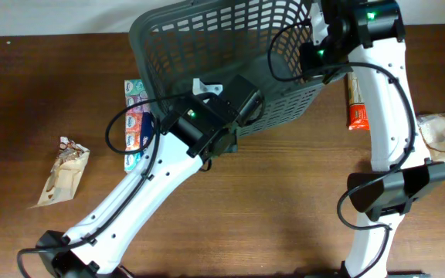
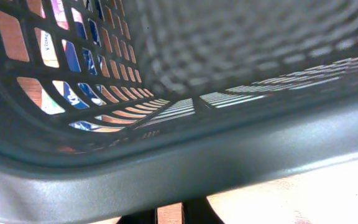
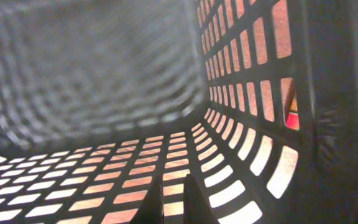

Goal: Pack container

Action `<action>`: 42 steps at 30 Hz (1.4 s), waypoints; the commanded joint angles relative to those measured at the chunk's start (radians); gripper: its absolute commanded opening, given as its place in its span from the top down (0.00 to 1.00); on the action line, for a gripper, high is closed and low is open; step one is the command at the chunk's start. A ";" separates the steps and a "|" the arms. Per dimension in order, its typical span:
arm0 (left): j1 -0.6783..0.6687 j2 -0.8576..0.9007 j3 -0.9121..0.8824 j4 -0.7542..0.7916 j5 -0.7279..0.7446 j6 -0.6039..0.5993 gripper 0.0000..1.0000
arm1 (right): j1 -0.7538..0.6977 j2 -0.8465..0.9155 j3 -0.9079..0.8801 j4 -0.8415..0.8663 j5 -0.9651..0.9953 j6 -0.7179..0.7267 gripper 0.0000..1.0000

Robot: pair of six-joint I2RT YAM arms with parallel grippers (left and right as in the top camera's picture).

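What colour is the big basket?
The basket is dark grey, with lattice-slotted sides. The overhead view shows it best.

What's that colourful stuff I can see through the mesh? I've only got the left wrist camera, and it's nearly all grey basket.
Observer: The overhead view shows a flat colourful pack lying on the table, against the left side of the basket.
Operator: Anything else lying around?
Observer: Yes, a red-orange bar to the right of the basket and a brown paper packet far to the left.
Operator: Where's the other gripper?
Observer: The right gripper is at the right end of the basket, holding its rim. Its camera shows only mesh, with nothing packed in view.
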 commanded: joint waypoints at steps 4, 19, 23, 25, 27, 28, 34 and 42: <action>0.030 0.006 0.016 0.002 -0.048 0.020 0.98 | 0.003 0.015 0.001 -0.036 0.050 0.009 0.96; 0.111 0.006 0.016 0.011 -0.077 0.025 0.98 | 0.003 0.015 0.001 -0.087 0.053 0.043 0.96; 0.120 0.006 0.016 0.046 -0.077 0.075 0.98 | 0.003 0.015 0.001 -0.099 0.052 0.062 0.96; 0.120 0.006 0.016 0.053 -0.077 0.077 0.98 | 0.003 0.015 0.001 -0.104 0.052 0.062 0.96; 0.120 0.006 0.016 0.059 -0.078 0.079 0.98 | 0.003 0.015 0.001 -0.110 0.052 0.062 0.96; 0.120 0.006 0.016 0.066 -0.077 0.090 0.98 | 0.003 0.015 0.001 -0.114 0.052 0.062 0.96; 0.120 0.006 0.016 0.089 -0.085 0.114 0.98 | 0.003 0.014 0.001 -0.134 0.052 0.063 0.96; 0.129 0.005 0.016 0.089 -0.085 0.114 0.98 | 0.003 0.014 0.001 -0.116 0.053 0.080 0.96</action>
